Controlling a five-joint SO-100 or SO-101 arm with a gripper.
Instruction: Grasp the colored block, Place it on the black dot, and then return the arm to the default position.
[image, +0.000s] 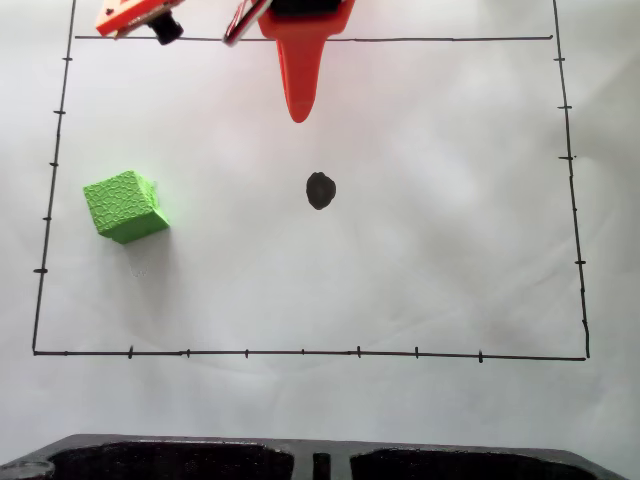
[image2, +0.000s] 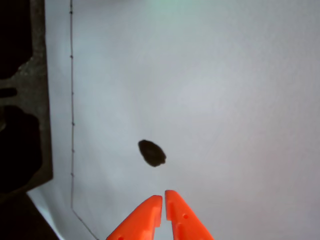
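Observation:
The green block (image: 125, 207) rests on the white paper at the left of the fixed view, tilted a little, well apart from the arm. The black dot (image: 320, 190) is bare near the middle of the drawn rectangle and shows too in the wrist view, the black dot (image2: 152, 153) lying just ahead of the fingertips. My orange gripper (image: 299, 112) hangs from the top edge, its tip pointing down above the dot. In the wrist view the gripper (image2: 163, 196) has its two orange fingers pressed together with nothing between them.
A thin black rectangle with tick marks (image: 300, 353) borders the paper. A black moulded tray (image: 320, 462) runs along the bottom edge of the fixed view and appears as a dark tray (image2: 22, 100) at the left of the wrist view. An orange part with a black piece (image: 140, 18) sits top left.

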